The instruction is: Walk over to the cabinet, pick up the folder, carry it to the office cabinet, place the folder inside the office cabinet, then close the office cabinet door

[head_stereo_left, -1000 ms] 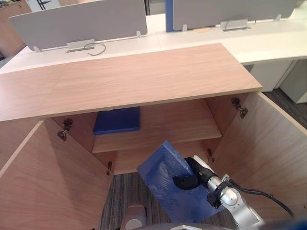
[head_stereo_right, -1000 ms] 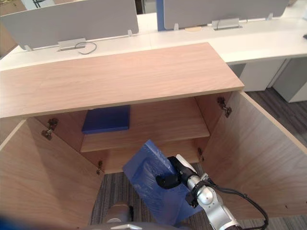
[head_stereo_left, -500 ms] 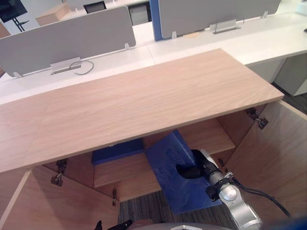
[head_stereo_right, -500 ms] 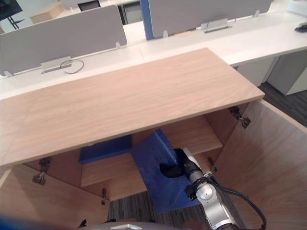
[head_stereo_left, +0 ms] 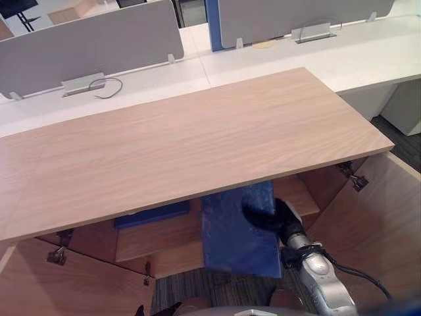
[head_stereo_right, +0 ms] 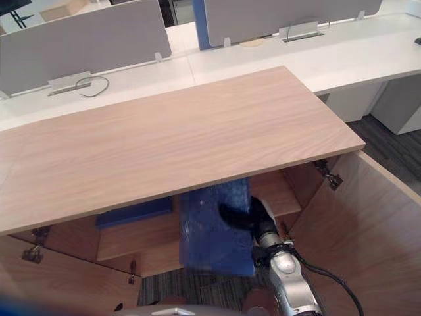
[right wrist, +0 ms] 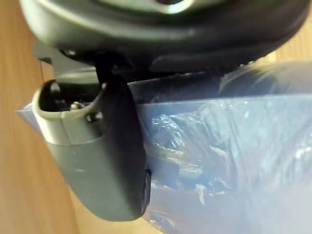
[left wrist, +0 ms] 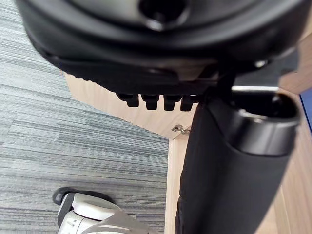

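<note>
office cabinet open, folder in right hand at the opening

office floor with white desks (head_stereo_left: 368,52) and grey divider panels (head_stereo_left: 85,46) along the far side. nearer stands the office cabinet (head_stereo_left: 184,145), its wide wood top taking most of the eye views. both doors stand swung out toward the near side: left door (head_stereo_left: 39,283) at lower left, right door (head_stereo_left: 385,217) at lower right, with a metal hinge (head_stereo_left: 356,181) at its top corner.

folder (head_stereo_left: 233,237): blue, plastic-wrapped, held in front of the opening a bit right of centre. its far edge is hidden under the overhang of the cabinet top, its near edge hangs above the grey carpet (left wrist: 58,141). can't tell whether it touches the shelf (head_stereo_left: 158,240).

right hand (head_stereo_left: 276,220): comes in from the lower right and is clamped on the folder's right side. the thumb lies across the upper face, the fingers are hidden behind it. right wrist view confirms it, with the thumb pressed on the crinkled plastic.

second blue folder (head_stereo_left: 154,216): lies flat on the shelf, left of the held one, mostly under the top's edge.

left hand (left wrist: 161,53): low beside the left door, above the carpet. fingers in a short straight row, thumb sticking out, nothing in them.
</note>
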Tool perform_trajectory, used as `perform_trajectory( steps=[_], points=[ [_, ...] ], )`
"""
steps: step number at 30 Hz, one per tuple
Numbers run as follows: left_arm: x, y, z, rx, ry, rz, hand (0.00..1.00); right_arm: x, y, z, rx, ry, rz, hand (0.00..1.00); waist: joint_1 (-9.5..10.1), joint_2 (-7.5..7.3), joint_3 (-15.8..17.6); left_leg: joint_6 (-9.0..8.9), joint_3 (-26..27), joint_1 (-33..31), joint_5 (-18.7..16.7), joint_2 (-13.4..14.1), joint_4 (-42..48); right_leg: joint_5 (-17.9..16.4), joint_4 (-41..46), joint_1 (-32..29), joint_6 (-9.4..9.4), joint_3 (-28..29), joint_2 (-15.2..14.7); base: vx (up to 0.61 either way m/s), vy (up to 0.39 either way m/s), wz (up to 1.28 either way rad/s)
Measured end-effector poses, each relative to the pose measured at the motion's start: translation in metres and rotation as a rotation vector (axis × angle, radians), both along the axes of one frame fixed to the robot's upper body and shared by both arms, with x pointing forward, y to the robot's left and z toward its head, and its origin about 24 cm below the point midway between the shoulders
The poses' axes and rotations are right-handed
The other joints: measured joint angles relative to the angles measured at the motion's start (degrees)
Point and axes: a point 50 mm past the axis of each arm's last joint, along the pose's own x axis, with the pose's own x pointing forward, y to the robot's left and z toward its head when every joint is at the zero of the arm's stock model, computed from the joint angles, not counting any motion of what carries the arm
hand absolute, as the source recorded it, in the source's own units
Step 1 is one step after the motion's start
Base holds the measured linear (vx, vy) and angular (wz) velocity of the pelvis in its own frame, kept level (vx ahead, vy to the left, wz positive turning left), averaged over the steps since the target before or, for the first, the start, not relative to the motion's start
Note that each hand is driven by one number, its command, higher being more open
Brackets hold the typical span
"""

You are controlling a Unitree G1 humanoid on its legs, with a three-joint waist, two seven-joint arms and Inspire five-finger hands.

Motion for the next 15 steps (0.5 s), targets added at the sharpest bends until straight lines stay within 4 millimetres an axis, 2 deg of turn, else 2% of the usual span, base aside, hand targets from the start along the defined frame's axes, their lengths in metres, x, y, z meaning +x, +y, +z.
perform_trajectory(
  steps=[2,5,6,7,9,10,13,15],
  points=[
    [0.001,0.001,0.001,-0.005,-0.019,0.037,1.00,0.004,-0.002,0.012,0.214,-0.065,-0.100,0.00,-0.17,-0.24,0.87,-0.14,-0.01,-1.92,-1.68,0.20,3.40,-1.52,3.08,-1.46,-0.06,0.24,-0.23,-0.01,-0.040,0.00],
    [0.002,0.002,0.001,-0.010,-0.035,0.068,1.00,0.010,0.001,0.026,0.399,-0.152,-0.169,0.00,-0.78,-0.41,2.05,-0.02,-0.13,-5.78,-4.35,0.15,9.56,-3.53,8.05,-4.71,0.16,0.60,-1.11,-0.04,-0.004,0.06],
    [0.005,0.002,0.001,-0.011,-0.047,0.088,1.00,0.015,0.005,0.032,0.478,-0.175,-0.199,0.00,-1.06,-0.44,3.14,0.12,-0.12,-8.66,-6.12,-0.09,14.34,-5.15,12.29,-7.21,0.40,0.91,-2.09,-0.06,0.013,0.12],
    [0.006,0.003,0.001,-0.012,-0.051,0.097,1.00,0.015,0.005,0.033,0.492,-0.179,-0.205,0.00,-1.05,-0.44,3.29,0.23,-0.12,-9.38,-6.51,-0.15,15.35,-5.51,13.18,-7.92,0.39,0.98,-2.34,-0.11,0.029,0.17],
    [0.009,0.000,0.001,-0.024,-0.068,0.185,1.00,0.023,0.013,0.044,0.663,-0.225,-0.283,0.00,-0.90,0.31,4.86,0.99,0.41,-15.25,-10.13,-0.51,23.16,-8.18,20.54,-13.77,0.76,1.93,-4.02,-0.12,0.047,0.12],
    [0.009,0.000,0.001,-0.030,-0.070,0.197,1.00,0.024,0.014,0.046,0.682,-0.233,-0.295,0.00,-0.89,0.32,4.99,0.94,0.45,-15.88,-10.46,-0.59,23.97,-8.45,21.41,-14.46,0.79,2.20,-4.18,-0.10,0.051,0.03],
    [0.008,0.001,0.000,-0.075,-0.097,0.333,1.00,0.040,0.025,0.069,0.799,-0.329,-0.365,0.00,-0.61,0.49,6.91,1.57,1.24,-22.15,-13.51,-0.90,31.89,-10.59,28.86,-21.20,0.98,4.31,-5.21,-0.08,0.042,-0.02],
    [0.011,0.000,0.000,-0.104,-0.122,0.439,1.00,0.053,0.025,0.093,0.876,-0.408,-0.421,0.00,0.46,0.33,7.84,2.15,2.16,-28.64,-16.23,-1.01,38.78,-12.50,35.33,-28.49,1.37,6.51,-5.91,-0.08,0.043,-0.08]
  ],
)
